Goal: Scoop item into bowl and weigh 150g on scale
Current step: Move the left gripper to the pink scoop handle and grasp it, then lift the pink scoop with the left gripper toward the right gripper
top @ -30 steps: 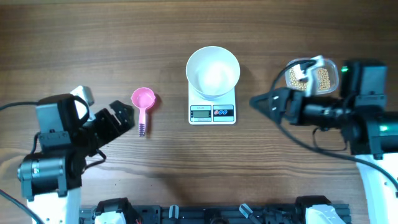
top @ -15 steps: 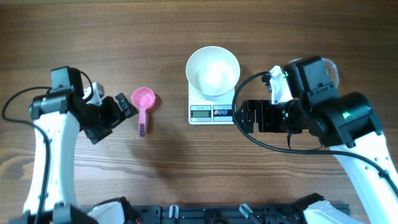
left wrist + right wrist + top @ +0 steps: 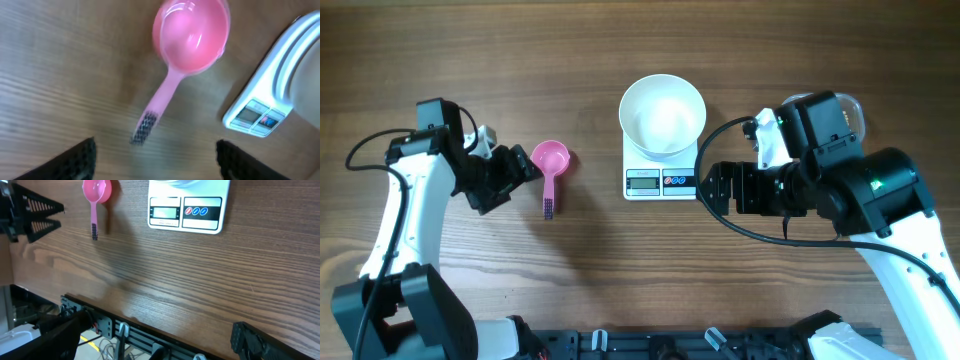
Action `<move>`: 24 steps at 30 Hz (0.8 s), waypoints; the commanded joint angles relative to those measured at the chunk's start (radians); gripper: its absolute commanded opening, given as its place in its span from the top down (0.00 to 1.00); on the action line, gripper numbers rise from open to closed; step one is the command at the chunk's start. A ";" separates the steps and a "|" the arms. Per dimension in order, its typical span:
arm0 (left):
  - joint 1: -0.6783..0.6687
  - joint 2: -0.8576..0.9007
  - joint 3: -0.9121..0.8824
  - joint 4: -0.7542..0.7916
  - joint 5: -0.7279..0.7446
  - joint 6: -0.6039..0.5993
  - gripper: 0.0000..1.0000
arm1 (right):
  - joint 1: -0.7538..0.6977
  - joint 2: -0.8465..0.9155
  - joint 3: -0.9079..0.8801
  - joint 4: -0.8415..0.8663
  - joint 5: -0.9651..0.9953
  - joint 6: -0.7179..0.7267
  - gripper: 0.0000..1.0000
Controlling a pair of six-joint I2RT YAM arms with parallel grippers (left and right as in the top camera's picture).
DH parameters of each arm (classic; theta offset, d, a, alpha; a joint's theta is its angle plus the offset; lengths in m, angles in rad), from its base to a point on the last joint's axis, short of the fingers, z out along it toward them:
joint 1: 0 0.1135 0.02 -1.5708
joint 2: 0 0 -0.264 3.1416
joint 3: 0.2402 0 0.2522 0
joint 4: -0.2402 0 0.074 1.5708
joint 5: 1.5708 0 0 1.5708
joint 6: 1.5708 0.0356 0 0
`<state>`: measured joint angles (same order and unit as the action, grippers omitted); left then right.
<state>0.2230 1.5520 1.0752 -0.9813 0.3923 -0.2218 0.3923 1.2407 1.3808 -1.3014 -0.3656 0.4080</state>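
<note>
The white bowl (image 3: 662, 115) stands empty on the scale (image 3: 661, 180). A pink scoop (image 3: 550, 165) lies left of the scale, handle toward the table's front. My left gripper (image 3: 520, 172) is open just left of the scoop; in the left wrist view the scoop (image 3: 192, 35) lies ahead of the left gripper (image 3: 155, 160), its handle tip between the jaws' line and apart from them. My right gripper (image 3: 715, 188) is open and empty, just right of the scale's display. The item is hidden under my right arm.
The rim of a clear tub (image 3: 856, 104) peeks out behind the right arm. The right wrist view shows the scale (image 3: 186, 212), the scoop (image 3: 96, 192) and the table's front edge with a black rail (image 3: 150, 337) below it.
The left arm has reached forward and right, bringing its gripper close to the scoop. The right arm swung in over the tub a second ago and has held still since.
</note>
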 commanded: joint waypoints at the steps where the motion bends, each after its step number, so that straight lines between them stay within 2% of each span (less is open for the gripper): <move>1: 0.002 0.010 -0.065 0.067 0.034 0.006 0.22 | 0.004 0.010 0.019 -0.001 -0.018 0.013 0.00; 4: 0.002 0.029 -0.101 0.140 0.045 0.006 0.21 | 0.004 0.010 0.019 -0.001 -0.021 0.013 0.01; 8: 0.000 0.082 -0.103 0.210 0.139 0.023 0.37 | 0.004 0.010 0.019 -0.001 -0.028 0.012 0.00; 10: -0.016 0.118 -0.103 0.238 0.211 0.059 0.34 | 0.004 0.010 0.019 -0.001 -0.028 0.011 0.01; 11: -0.029 0.140 -0.103 0.251 0.208 0.064 0.31 | 0.004 0.010 0.019 -0.001 -0.028 0.011 0.00; 14: -0.054 0.197 -0.103 0.269 0.205 0.109 0.31 | 0.004 0.010 0.019 -0.002 -0.028 0.010 0.00; 21: -0.057 0.245 -0.103 0.296 0.153 0.114 0.30 | 0.004 0.010 0.019 0.000 -0.028 0.011 0.00; 24: -0.057 0.245 -0.103 0.313 0.153 0.114 0.36 | 0.004 0.010 0.019 -0.001 -0.028 0.011 0.00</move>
<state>0.1684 1.7893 0.9787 -0.6807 0.5529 -0.1314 0.3923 1.2411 1.3808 -1.3018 -0.3771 0.4080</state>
